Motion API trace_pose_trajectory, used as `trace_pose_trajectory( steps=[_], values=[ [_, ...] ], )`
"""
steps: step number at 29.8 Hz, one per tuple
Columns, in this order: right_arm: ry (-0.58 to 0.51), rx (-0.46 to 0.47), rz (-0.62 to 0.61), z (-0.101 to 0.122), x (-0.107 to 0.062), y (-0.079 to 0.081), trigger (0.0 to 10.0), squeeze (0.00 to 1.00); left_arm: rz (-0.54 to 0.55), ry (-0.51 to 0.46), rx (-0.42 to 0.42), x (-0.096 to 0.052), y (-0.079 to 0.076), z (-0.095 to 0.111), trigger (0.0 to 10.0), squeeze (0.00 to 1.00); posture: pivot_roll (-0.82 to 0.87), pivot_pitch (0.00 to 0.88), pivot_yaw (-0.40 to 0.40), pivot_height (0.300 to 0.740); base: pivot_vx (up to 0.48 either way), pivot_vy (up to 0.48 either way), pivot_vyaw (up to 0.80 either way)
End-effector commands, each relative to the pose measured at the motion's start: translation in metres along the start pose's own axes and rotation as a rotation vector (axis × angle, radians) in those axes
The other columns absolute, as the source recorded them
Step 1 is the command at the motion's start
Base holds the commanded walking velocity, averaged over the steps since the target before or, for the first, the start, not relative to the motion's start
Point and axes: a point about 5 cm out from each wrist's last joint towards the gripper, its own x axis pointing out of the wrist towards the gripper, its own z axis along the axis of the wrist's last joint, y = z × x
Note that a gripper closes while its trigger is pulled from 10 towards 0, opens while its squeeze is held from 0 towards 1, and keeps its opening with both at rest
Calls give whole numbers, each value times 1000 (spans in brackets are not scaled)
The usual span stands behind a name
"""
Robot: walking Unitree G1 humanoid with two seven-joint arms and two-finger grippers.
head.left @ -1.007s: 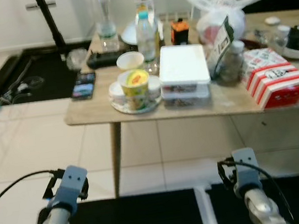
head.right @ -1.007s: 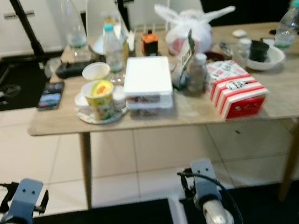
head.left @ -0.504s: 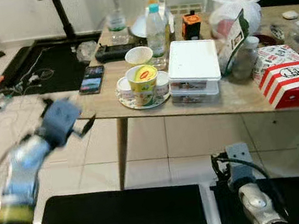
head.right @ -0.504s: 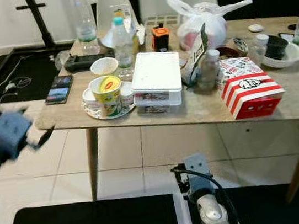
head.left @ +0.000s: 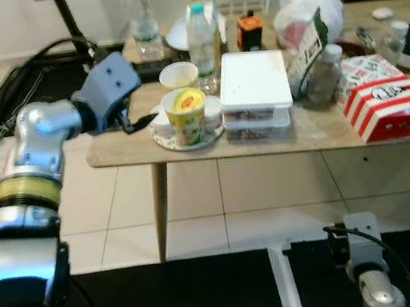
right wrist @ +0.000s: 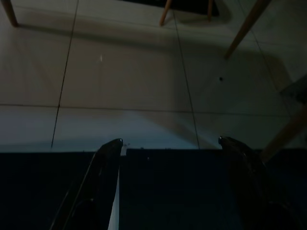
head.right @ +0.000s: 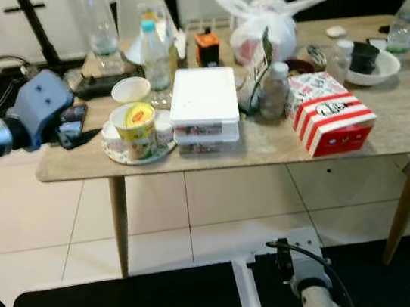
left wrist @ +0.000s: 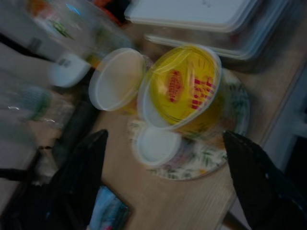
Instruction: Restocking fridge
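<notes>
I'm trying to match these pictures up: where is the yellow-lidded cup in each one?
Left eye view: the yellow-lidded cup stands on the patterned plate near the table's left end.
Right eye view: the same spot, left of the white lidded box.
Left wrist view: the cup lies centre frame, between the left gripper fingers.
Right wrist view: floor tiles, no cup.
Shared landmark: the patterned plate.

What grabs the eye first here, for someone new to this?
The left gripper, raised at the table's near left corner with fingers spread, aimed at the yellow cup standing on a patterned plate. Next, the red-and-white striped box toward the table's right, beside stacked white lidded containers and a knotted white plastic bag behind. The right gripper hangs low over the floor.
</notes>
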Motion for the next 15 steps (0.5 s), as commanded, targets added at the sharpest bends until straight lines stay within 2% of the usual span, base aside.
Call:
trace_pose_trajectory(
  steps=[1, 5, 15],
  values=[
    [-17, 17, 1, 5, 1, 3, 10000, 0, -45, 27, 9, 15, -8, 2, 10000, 0, -5, 49, -5, 740, 0, 0, 0],
    [-28, 16, 6, 7, 2, 4, 10000, 0, -109, 44, 28, 27, -15, 6, 10000, 0, -16, 46, -8, 740, 0, 0, 0],
    [-22, 8, 4, 4, 1, 0, 10000, 0, -62, 8, 73, 38, -10, 24, 10000, 0, -23, 38, -9, 740, 0, 0, 0]
  ],
)
